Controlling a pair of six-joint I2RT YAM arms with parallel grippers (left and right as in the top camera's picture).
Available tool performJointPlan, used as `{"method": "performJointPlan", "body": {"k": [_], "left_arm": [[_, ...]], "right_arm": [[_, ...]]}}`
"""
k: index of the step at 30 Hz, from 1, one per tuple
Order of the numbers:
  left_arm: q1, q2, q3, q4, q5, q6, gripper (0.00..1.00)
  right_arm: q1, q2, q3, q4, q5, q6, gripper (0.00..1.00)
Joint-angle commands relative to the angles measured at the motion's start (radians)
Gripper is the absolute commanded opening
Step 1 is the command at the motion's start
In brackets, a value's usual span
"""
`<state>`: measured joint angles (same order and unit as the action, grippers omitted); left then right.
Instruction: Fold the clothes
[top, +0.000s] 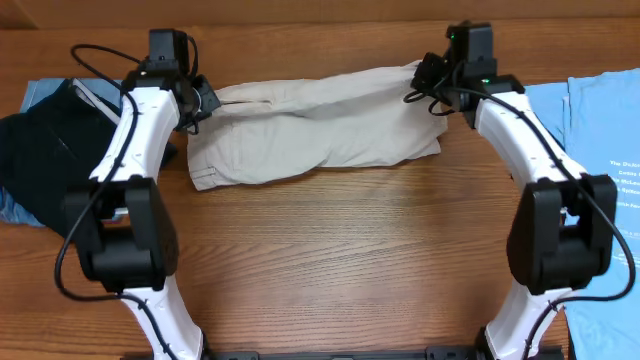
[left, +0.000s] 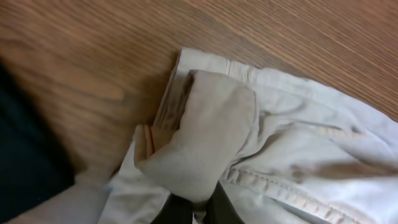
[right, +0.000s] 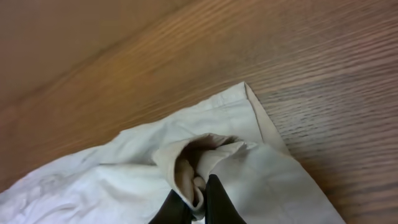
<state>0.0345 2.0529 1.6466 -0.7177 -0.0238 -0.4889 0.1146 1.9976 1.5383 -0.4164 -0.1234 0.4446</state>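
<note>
Left hand (top: 203, 100), at about 10 o'clock in the overhead view, was clamped tight on a bunch of the beige trousers (top: 310, 130). The right hand (top: 422, 80) at 2 o'clock was pinched shut on the opposite end. The trousers lay stretched between them across the 12 o'clock part of the wooden surface (top: 330, 260), rumpled and sagging toward 8 o'clock.

The overhead view showed the neighbours. A black garment (top: 40, 160) was heaped at 9 o'clock over a blue cloth (top: 40, 93), and a light blue T-shirt (top: 600, 130) with white lettering lay flat at 3 o'clock.

The grips, hidden from above by the arms, showed only in the wrist views. In the left wrist view the fingers (left: 180, 211) at 6 o'clock gripped a thick folded wad of the trousers (left: 211, 137) beside a stitched seam. In the right wrist view the fingers (right: 217, 202) nipped a small rolled fold near a corner of the trousers (right: 112, 180), which pointed to 1 o'clock.
</note>
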Motion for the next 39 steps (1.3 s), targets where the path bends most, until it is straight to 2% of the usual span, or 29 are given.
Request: {"method": "performJointPlan", "body": {"k": [1,2,3,4,5,6,8,9,10,11,12,13,14,15,22,29,39], "left_arm": [[0.004,0.062,0.025,0.047,-0.031,0.049,0.12],[0.004,0.063,0.025,0.072,-0.027,0.05,0.3],[0.004,0.061,0.027,0.093,-0.019,0.075,0.49],[0.004,0.06,0.05,0.105,0.038,0.146,0.68],[0.004,0.06,0.091,0.089,0.1,0.206,0.75],[0.004,0.058,0.155,0.043,0.136,0.234,0.88],[0.004,0.058,0.324,-0.072,0.182,0.242,0.99],[0.004,0.058,0.394,-0.12,0.194,0.242,1.0],[0.003,0.058,0.439,-0.154,0.206,0.242,0.99],[0.0,0.058,0.483,-0.201,0.22,0.242,0.93],[-0.006,0.058,0.518,-0.264,0.242,0.242,0.56],[-0.014,0.058,0.526,-0.31,0.257,0.241,0.18],[-0.026,0.058,0.526,-0.362,0.269,0.226,0.04],[-0.045,0.061,0.517,-0.408,0.273,0.219,0.04],[-0.213,0.074,0.402,-0.422,0.275,0.22,0.04],[-0.251,0.126,0.357,-0.399,0.22,0.219,0.04],[-0.235,0.351,0.357,-0.122,0.115,0.169,0.04]], "right_arm": [[0.024,0.066,0.028,0.057,0.01,0.0,0.05],[0.027,0.089,0.028,0.094,0.01,0.0,0.09],[0.028,0.095,0.028,0.119,0.01,0.0,0.24],[0.028,0.097,0.028,0.145,0.009,-0.001,0.33],[0.027,0.096,0.028,0.196,-0.012,-0.027,0.7],[0.027,0.096,0.028,0.242,-0.055,-0.095,0.93],[0.027,0.071,0.029,0.285,-0.1,-0.167,1.0],[0.027,0.048,0.03,0.284,-0.108,-0.188,1.0],[0.027,0.031,0.03,0.279,-0.124,-0.192,1.0],[0.027,0.004,0.03,0.26,-0.166,-0.191,0.93],[0.029,-0.022,0.03,0.22,-0.227,-0.187,0.76],[0.029,-0.038,0.03,0.175,-0.265,-0.173,0.47],[0.029,-0.05,0.03,0.118,-0.307,-0.147,0.25],[0.029,-0.051,0.03,0.061,-0.36,-0.127,0.04],[0.089,-0.037,0.029,-0.052,-0.323,-0.13,0.04],[0.128,0.061,0.025,-0.112,-0.267,-0.13,0.04],[0.127,0.098,0.021,-0.117,-0.258,-0.131,0.04]]}}
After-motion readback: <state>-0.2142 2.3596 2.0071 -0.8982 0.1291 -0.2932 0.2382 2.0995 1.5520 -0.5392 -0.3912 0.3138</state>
